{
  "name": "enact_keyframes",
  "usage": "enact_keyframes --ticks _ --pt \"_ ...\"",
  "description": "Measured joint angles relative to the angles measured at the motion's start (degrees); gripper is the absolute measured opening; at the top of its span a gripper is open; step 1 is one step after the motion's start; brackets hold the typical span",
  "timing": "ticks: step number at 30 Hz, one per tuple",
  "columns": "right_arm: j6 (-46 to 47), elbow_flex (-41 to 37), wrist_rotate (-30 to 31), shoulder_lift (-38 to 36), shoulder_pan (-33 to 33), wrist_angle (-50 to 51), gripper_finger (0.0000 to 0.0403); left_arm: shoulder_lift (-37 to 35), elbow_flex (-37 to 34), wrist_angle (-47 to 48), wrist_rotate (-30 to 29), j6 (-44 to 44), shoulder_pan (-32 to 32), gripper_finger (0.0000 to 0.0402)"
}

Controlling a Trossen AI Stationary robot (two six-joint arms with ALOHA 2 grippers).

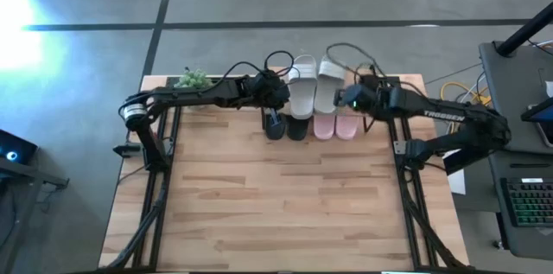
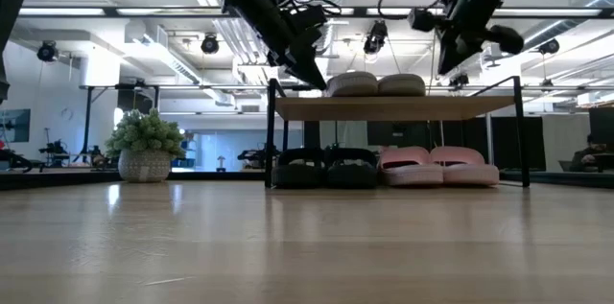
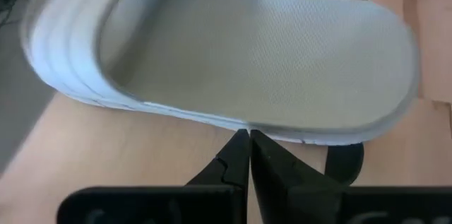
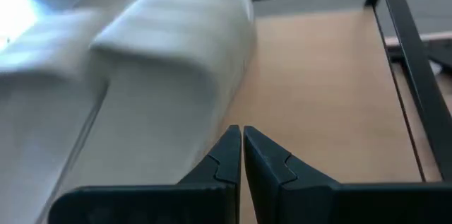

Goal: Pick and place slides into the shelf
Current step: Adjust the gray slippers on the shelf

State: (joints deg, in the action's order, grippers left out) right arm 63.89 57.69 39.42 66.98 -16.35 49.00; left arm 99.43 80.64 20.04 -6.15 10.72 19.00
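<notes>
Wood top: the shelf stood at the table's far edge, and its board carried the 2 white slides side by side, straps toward the far end.
Lower tier: the 2 black slides and the 2 pink slides sat under the board in one row, black beside pink, heels facing you in the low view.
Count: all 6 slides looked racked, so you had no pick left, only tidying and a clean exit.
Left gripper: its fingers were pressed together on nothing, tips just beside the edge of the left white slide; whether they touched the sole you could not tell.
Right gripper: likewise closed and empty, poised over the board just beside the right white slide's sole.
Technique: if you meant to square the white pair, you needed slow, short nudges with the closed tips against the sole's side, low on the foam, pushing along the board and not down.
Risk: a hard push could have slid a white slide off the board's far edge.
Exit: you did best to lift each arm straight up before pulling away, clear of the black frame.
</notes>
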Motion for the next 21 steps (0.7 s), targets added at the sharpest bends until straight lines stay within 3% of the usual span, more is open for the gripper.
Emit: enact_keyframes --ticks 10,14,21 --pt "-15.08 0.0 -12.34 2.94 -18.1 -9.74 0.0011 -0.48 -0.47 1.96 -4.83 3.11 0.67 0.0" --pt "-18.64 0.0 -16.01 5.78 -20.46 -13.25 0.0011 -0.4 -0.48 1.91 -4.83 3.52 2.01 0.0" --pt "-20.65 0.0 -15.61 10.62 -21.76 -15.25 0.0011 -0.45 -0.48 1.58 -4.82 3.47 3.82 0.0"
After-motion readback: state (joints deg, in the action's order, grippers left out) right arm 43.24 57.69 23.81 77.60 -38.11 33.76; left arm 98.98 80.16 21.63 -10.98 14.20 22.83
